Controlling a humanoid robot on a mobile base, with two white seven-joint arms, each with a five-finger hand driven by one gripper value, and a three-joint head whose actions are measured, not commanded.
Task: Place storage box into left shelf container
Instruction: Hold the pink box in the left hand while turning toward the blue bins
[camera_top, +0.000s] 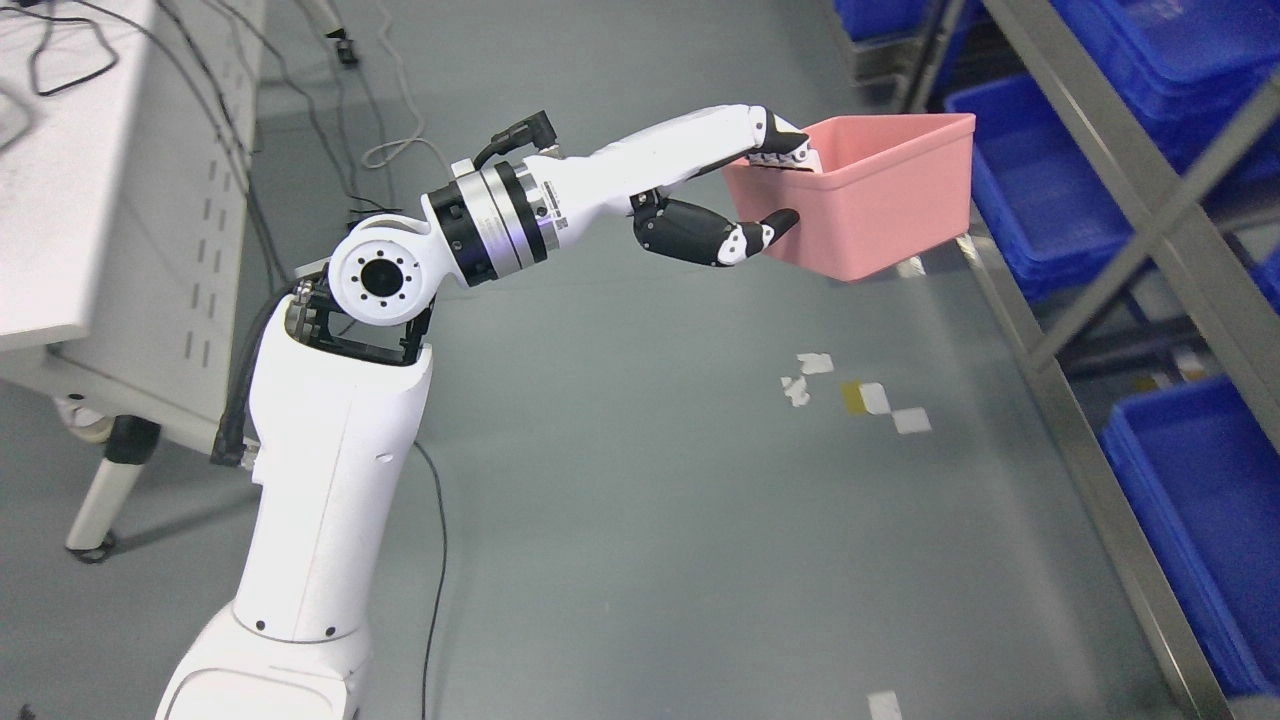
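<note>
White and jointed, the left arm (330, 480) rises from the bottom edge to the left robot hand (745, 190), whose fingers pinch the near wall of an open pink plastic storage box (870, 200). That box hangs above the grey floor (640, 450), just beside the metal shelf (1100, 190) holding blue plastic bins (1040, 190).

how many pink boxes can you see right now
1. The pink storage box is held in the air by the left robot hand, above the floor beside the shelf of blue bins.
</note>
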